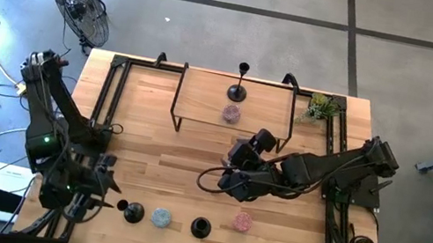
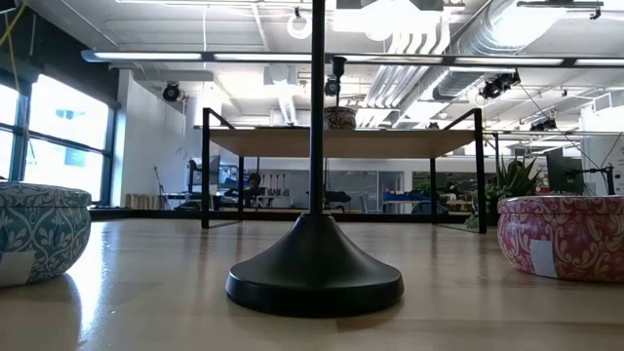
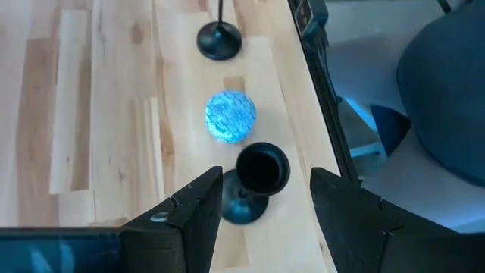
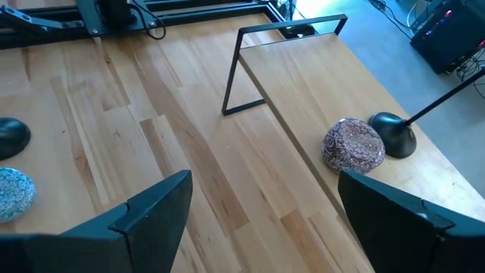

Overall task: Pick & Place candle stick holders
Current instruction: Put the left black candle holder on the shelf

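Three black candlestick holders are in view. One (image 1: 241, 86) stands on the raised shelf (image 1: 204, 92) at the far middle, next to a patterned tin (image 1: 231, 113). Two stand by their round bases near the table's front edge: one (image 1: 200, 226) in the middle and one (image 1: 134, 212) to its left. My left gripper (image 3: 265, 182) is open, with its fingertips still short of the left holder's cup (image 3: 262, 168), not touching it. My right gripper (image 4: 264, 182) is open and empty over the table's middle (image 1: 220, 178).
A blue tin (image 1: 161, 217) sits between the two near holders, and a pink tin (image 1: 242, 222) lies right of the middle one. A small plant (image 1: 319, 108) stands at the far right corner. Bare wood lies between the shelf and the front row.
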Robot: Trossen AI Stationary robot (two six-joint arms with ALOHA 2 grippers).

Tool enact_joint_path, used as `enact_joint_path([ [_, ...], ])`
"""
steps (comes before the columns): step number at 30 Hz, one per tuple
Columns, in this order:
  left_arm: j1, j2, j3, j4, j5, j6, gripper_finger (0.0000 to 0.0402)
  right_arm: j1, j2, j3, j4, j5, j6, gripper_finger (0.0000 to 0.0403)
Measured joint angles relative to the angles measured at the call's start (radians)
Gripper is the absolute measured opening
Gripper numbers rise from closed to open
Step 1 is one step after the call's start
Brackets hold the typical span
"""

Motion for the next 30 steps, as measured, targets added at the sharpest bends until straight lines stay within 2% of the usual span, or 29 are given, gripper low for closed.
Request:
enact_joint_path([
  [5,0.000,0.041,0.000,0.016,0.045,-0.033,0.0198,0.000,0.000,0.000,0.000,0.000,0.000,0.0327],
  [12,-0.001,0.068,0.000,-0.051,0.152,-0.285,0.0198,0.000,0.000,0.001,0.008,-0.033,0.004,0.0327],
  [17,-0.001,0.092,0.000,-0.121,0.124,-0.381,0.0198,0.003,0.000,0.001,0.008,-0.048,0.019,0.0327],
  [25,-0.016,0.176,-0.001,-0.120,0.115,-0.401,0.0198,0.005,0.000,0.001,0.007,-0.060,0.018,0.0327],
  [30,-0.052,0.232,-0.001,-0.109,0.064,-0.436,0.0198,0.005,0.000,0.001,0.007,-0.061,-0.003,0.0327],
])
